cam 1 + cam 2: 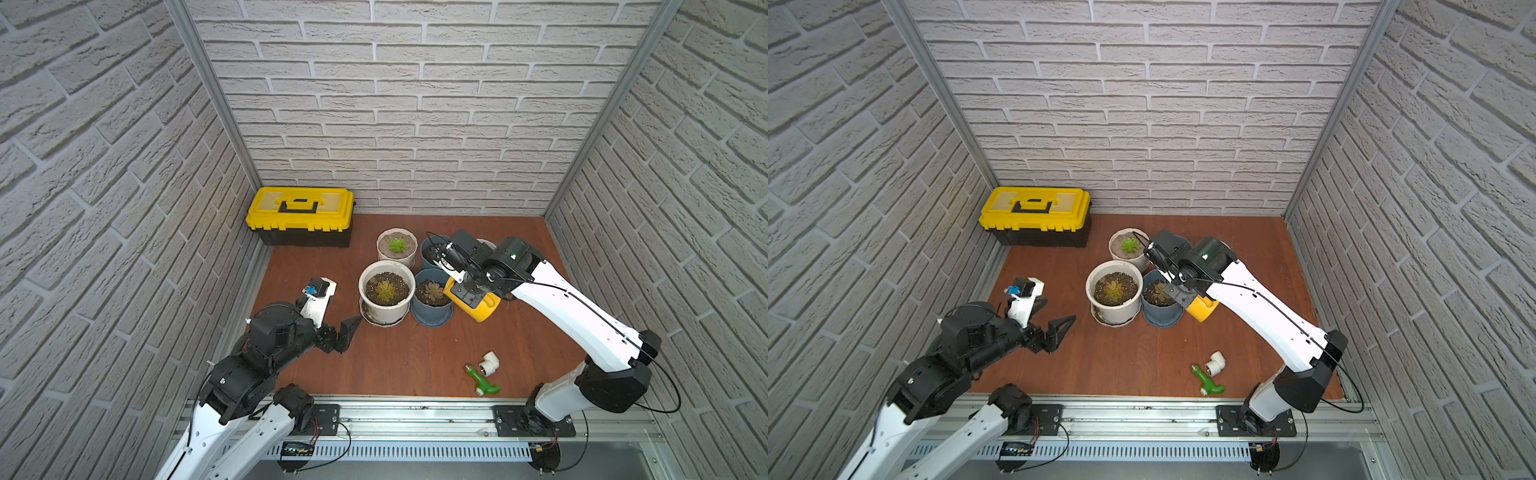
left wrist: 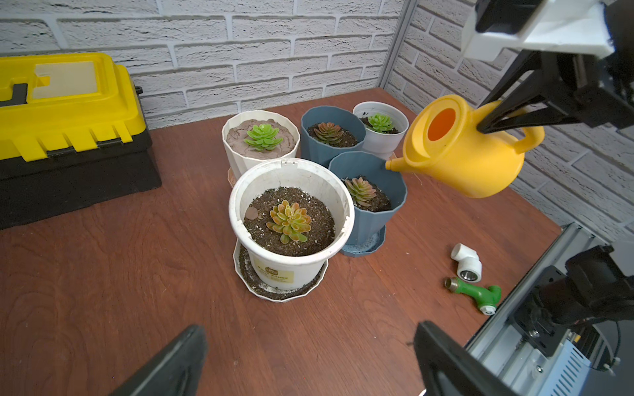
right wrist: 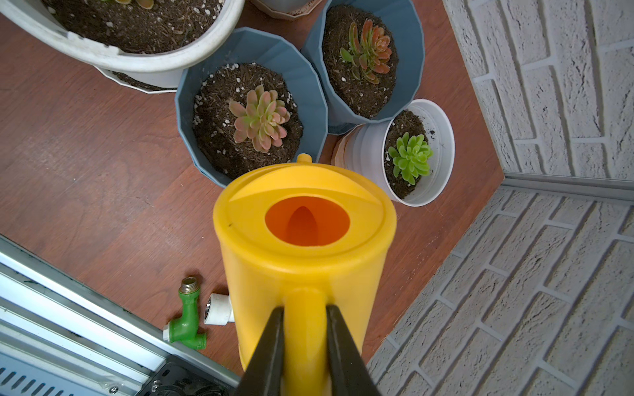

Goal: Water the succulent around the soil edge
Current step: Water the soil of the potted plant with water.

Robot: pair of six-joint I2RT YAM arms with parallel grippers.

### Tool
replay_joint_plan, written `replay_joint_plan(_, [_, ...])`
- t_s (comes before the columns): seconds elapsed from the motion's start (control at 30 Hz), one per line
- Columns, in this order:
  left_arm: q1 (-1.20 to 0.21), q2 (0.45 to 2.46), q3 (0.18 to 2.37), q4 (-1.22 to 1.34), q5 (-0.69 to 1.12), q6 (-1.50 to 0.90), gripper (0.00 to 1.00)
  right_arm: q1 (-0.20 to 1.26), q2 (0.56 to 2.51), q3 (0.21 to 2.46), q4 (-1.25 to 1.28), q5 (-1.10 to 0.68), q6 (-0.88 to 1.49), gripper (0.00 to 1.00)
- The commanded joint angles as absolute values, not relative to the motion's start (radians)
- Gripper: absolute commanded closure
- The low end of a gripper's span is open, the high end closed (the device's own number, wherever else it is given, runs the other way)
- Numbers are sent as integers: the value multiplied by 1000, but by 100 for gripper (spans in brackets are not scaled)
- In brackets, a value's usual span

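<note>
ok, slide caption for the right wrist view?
Right gripper holds the yellow watering can by its handle, spout pointing at a blue pot beside the wide white pot and its soil edge.

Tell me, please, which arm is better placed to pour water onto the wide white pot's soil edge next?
Probably the right. The right gripper is shut on the yellow watering can, whose spout is at the nearer blue pot, beside the wide white pot. The left gripper is open and empty.
</note>
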State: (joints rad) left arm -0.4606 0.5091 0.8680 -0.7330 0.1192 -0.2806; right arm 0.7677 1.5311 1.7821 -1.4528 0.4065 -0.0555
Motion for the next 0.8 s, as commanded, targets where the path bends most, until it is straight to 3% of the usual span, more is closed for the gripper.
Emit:
replay_joint_plan(0.0, [-451,514,860,-689,119,-270,2,768,1488,1769,-1474,370,-36,97])
replay_joint_plan(0.77, [-445,506,857,-689,126,-275,1,846,1452,1780,-1480,278,-10,97])
